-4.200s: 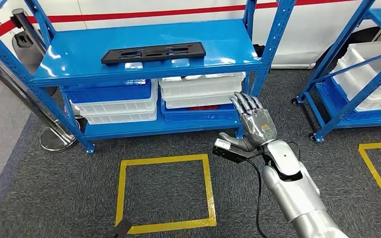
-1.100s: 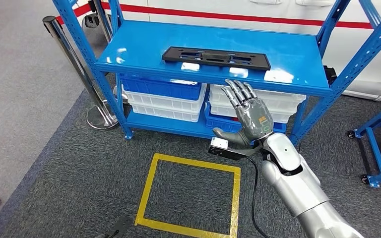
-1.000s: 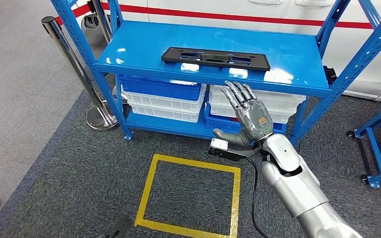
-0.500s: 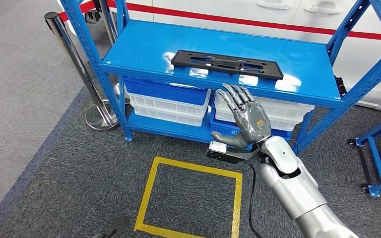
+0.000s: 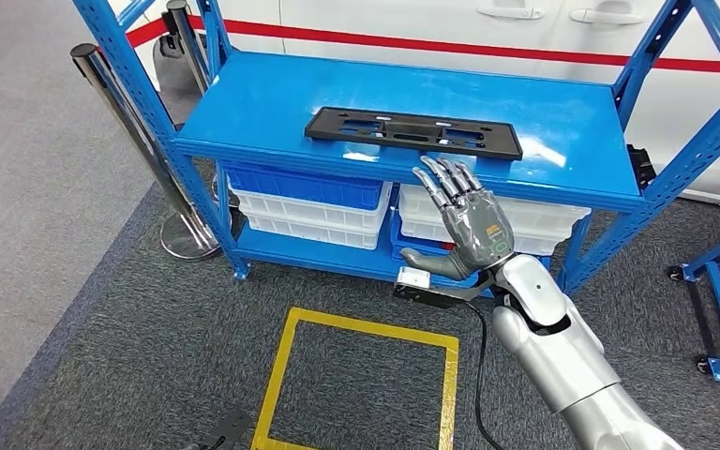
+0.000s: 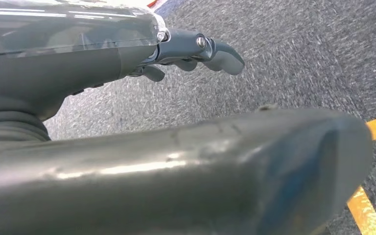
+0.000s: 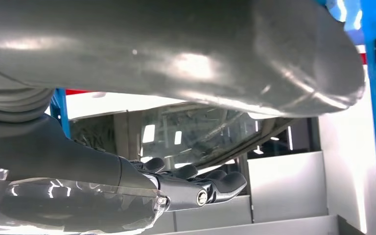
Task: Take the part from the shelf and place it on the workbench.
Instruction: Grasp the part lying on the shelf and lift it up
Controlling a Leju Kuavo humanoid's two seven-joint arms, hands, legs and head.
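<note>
Head view, part (image 5: pixel 413 132) on shelf (image 5: pixel 272 103), bins (image 5: pixel 314 202) beneath

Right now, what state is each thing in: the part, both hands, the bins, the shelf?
Black slotted part: flat on the top shelf near its front edge, untouched.
Right hand: raised above the shelf edge, fingers spread, holding nothing.
Left hand: over grey carpet, fingers apart, holding nothing.
White and blue bins: stacked on the lower shelf.
Blue shelf: upright.
</note>
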